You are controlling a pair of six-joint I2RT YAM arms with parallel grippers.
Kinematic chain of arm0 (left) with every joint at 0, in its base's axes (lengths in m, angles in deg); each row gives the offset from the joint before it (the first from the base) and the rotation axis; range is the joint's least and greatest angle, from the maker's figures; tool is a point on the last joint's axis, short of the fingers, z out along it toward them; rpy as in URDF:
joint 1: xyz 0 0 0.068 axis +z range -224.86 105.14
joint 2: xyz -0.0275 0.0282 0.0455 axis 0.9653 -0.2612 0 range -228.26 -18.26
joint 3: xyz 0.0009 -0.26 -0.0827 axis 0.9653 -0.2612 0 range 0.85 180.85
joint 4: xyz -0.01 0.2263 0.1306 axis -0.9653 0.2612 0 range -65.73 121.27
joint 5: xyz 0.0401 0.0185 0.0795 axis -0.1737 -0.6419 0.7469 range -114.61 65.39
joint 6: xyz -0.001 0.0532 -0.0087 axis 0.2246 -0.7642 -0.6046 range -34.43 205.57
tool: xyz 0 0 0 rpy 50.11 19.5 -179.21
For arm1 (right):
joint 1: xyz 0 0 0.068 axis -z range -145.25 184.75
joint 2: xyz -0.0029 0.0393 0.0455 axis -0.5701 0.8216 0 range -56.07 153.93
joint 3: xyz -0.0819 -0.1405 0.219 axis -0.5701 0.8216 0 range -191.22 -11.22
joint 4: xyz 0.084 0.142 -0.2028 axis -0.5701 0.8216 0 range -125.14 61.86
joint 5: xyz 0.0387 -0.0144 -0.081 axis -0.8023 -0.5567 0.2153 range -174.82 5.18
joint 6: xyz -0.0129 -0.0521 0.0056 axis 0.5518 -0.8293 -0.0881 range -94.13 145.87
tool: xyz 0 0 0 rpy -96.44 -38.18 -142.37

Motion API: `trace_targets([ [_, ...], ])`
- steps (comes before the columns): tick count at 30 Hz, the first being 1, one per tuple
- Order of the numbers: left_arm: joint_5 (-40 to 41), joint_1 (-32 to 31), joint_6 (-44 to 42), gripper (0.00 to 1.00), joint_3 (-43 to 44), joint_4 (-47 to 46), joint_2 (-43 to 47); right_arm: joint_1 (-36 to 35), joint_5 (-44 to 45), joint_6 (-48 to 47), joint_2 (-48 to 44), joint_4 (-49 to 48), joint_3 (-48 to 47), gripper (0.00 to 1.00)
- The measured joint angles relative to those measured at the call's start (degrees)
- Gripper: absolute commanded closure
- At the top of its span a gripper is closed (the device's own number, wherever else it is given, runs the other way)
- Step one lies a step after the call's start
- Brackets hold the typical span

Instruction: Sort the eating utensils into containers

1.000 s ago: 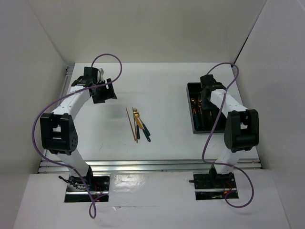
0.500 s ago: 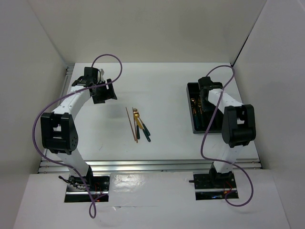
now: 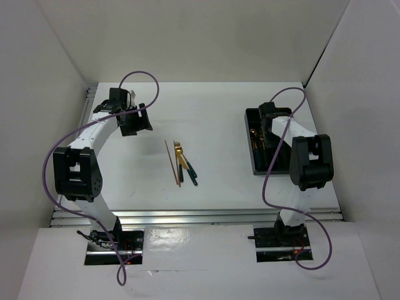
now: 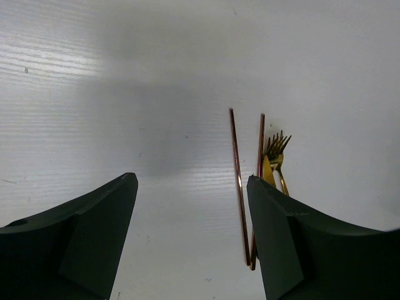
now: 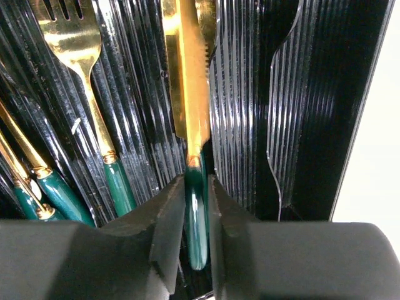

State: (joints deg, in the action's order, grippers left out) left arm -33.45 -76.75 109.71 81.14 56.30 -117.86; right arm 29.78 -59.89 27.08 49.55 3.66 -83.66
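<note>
In the right wrist view, a knife with a gold serrated blade (image 5: pixel 187 94) lies in a ribbed compartment of the black tray (image 5: pixel 312 125). My right gripper (image 5: pixel 197 187) is opening around its teal-green handle. A gold fork (image 5: pixel 78 50) and other green-handled pieces lie in compartments to the left. From above, the right gripper (image 3: pixel 265 125) reaches down into the tray (image 3: pixel 250 112). Mid-table lie two brown chopsticks (image 3: pixel 171 161) and gold utensils (image 3: pixel 182 159) with green handles. My left gripper (image 3: pixel 136 122) hovers open to their upper left. Its wrist view shows chopsticks (image 4: pixel 237 187) and fork tines (image 4: pixel 278 147) beside its right finger (image 4: pixel 275 250).
White walls enclose the table on the left, the back and the right. Purple cables loop over both arms. A metal rail (image 3: pixel 187 215) runs along the near edge, with both arm bases on its near side.
The right arm has moved slightly further into the tray. The left arm and the utensils on the table have not moved.
</note>
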Motion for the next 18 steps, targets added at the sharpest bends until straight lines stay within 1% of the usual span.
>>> trace_targets([
  [3, 0.0, 0.0, 0.0, 0.15, 0.0, 0.02, 0.0, 0.0, 0.17, 0.22, 0.0, 0.0, 0.0, 0.69],
  [4, 0.0, 0.0, 0.0, 0.15, 0.0, 0.02, 0.0, 0.0, 0.17, 0.33, 0.0, 0.02, -0.02, 0.66],
  [5, -0.02, 0.0, 0.0, 0.15, 0.0, 0.02, 0.0, 0.0, 0.11, 0.5, 0.0, 0.09, -0.2, 0.66],
  [6, -0.02, 0.0, 0.0, 0.15, 0.0, 0.0, -0.02, 0.0, -0.04, 0.63, -0.02, 0.07, -0.37, 0.62],
  [7, -0.02, 0.0, 0.0, 0.15, 0.0, 0.0, -0.02, 0.0, -0.15, 0.7, -0.17, 0.04, -0.48, 0.6],
  [9, -0.04, 0.0, 0.0, 0.15, 0.0, 0.02, 0.0, 0.0, -0.33, 0.85, -0.9, 0.04, -0.59, 0.6],
  [10, -0.02, 0.0, 0.0, 0.15, 0.0, 0.02, -0.02, 0.0, -0.33, 0.9, -1.46, 0.02, -0.7, 0.53],
  [13, -0.2, 0.0, -0.02, 0.15, 0.0, 0.02, 0.0, 0.0, -1.53, 1.57, -3.8, -0.04, -1.66, 0.42],
  [14, -0.44, 0.0, -0.02, 0.15, 0.0, 0.02, -0.02, 0.0, -2.34, 1.84, -4.87, -0.35, -1.97, 0.26],
  [15, -0.68, 0.0, -0.02, 0.15, 0.0, -0.02, 0.0, -0.02, -3.8, 2.34, -6.34, -0.76, -2.16, 0.2],
  [17, -1.44, 0.0, -0.04, 0.15, 0.0, -0.13, 0.0, -0.44, -6.88, 2.8, -10.16, -1.62, -2.29, 0.15],
  [18, -1.99, 0.0, -0.02, 0.15, 0.0, -0.24, 0.02, -0.66, -8.26, 3.02, -11.96, -2.32, -2.29, 0.06],
])
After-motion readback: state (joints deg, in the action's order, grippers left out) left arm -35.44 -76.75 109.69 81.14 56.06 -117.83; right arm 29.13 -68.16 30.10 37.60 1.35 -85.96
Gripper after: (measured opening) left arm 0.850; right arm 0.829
